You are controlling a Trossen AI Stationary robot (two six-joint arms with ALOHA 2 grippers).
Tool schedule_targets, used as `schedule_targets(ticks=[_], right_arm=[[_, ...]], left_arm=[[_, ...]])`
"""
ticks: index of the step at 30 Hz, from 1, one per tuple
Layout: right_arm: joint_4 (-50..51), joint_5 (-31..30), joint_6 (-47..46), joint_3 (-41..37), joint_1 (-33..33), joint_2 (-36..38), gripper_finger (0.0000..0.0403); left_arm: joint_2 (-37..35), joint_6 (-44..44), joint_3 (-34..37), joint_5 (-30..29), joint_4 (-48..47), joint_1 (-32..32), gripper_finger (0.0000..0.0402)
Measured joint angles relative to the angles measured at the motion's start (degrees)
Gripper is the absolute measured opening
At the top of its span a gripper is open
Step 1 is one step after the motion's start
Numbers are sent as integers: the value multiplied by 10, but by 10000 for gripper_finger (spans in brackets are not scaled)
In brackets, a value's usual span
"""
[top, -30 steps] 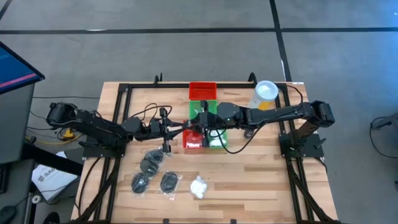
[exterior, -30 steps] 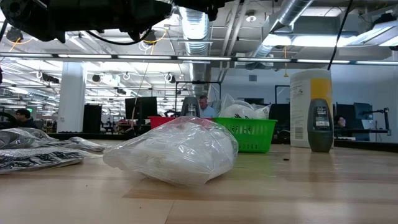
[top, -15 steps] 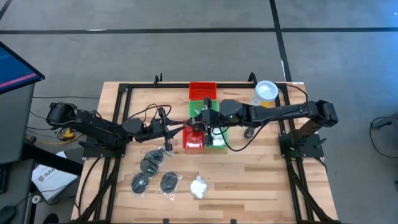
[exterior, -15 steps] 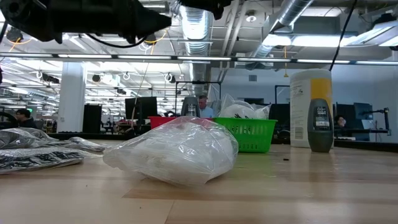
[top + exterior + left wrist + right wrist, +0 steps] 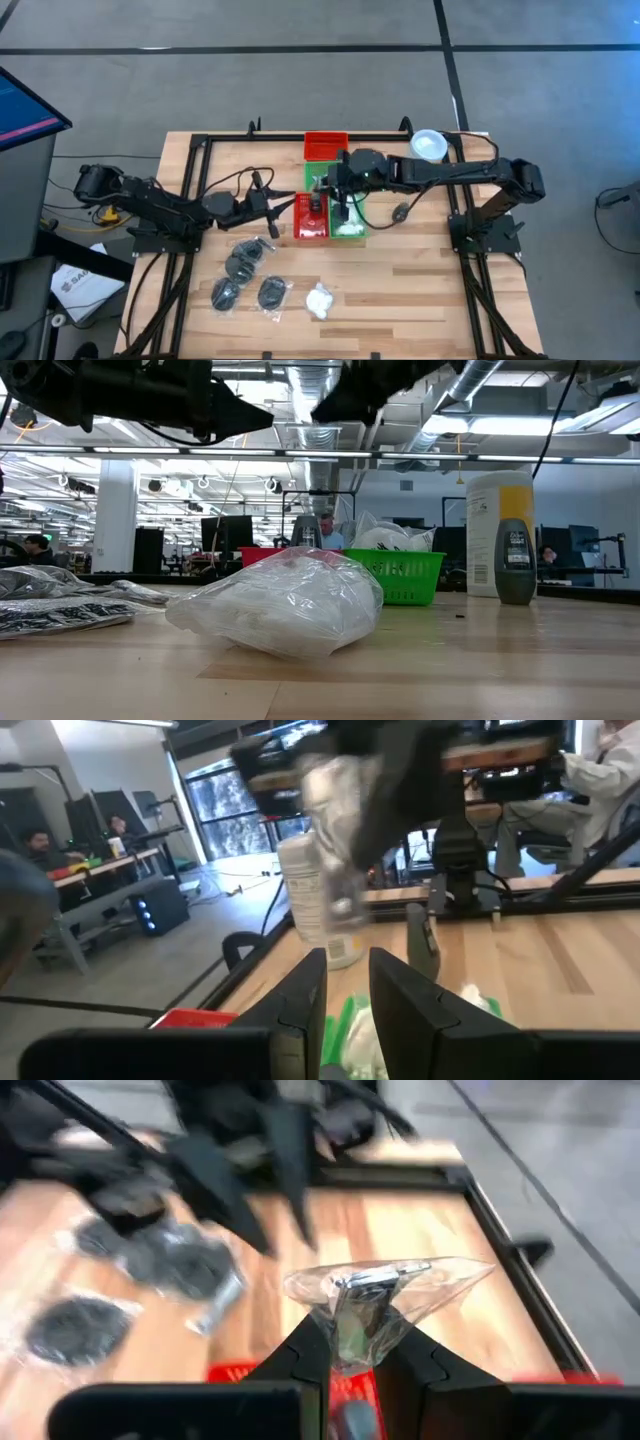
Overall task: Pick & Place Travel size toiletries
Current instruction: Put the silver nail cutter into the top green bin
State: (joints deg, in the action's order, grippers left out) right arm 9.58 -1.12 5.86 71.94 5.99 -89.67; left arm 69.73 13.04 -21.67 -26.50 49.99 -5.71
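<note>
A wooden table (image 5: 420,290) is shown with red and green trays (image 5: 335,225) at its centre. The right gripper (image 5: 330,185) is held over these trays, its fingers (image 5: 305,1360) clamped on a clear packet (image 5: 375,1295) with a metallic item inside. The left gripper (image 5: 278,201) hangs just beside the trays with fingers slightly apart and nothing between them. Further toiletries (image 5: 245,265) and a white puffy packet (image 5: 320,300) lie near the front edge. The step in hand is judged to be placement; lowering and release over the proper tray are called for next.
</note>
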Motion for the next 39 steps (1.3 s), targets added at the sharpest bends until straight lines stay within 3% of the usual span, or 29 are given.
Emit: schedule_targets(ticks=[13, 25, 39], right_arm=[[123, -2, -29, -2, 98, -23, 41], [127, 27, -29, -1, 162, -140, 41], [135, 28, -24, 0, 173, -153, 68]], left_arm=[[0, -61, 0, 4, -25, -48, 72], [0, -87, -1, 4, -51, -62, 69], [0, -91, -1, 4, -89, -62, 65]])
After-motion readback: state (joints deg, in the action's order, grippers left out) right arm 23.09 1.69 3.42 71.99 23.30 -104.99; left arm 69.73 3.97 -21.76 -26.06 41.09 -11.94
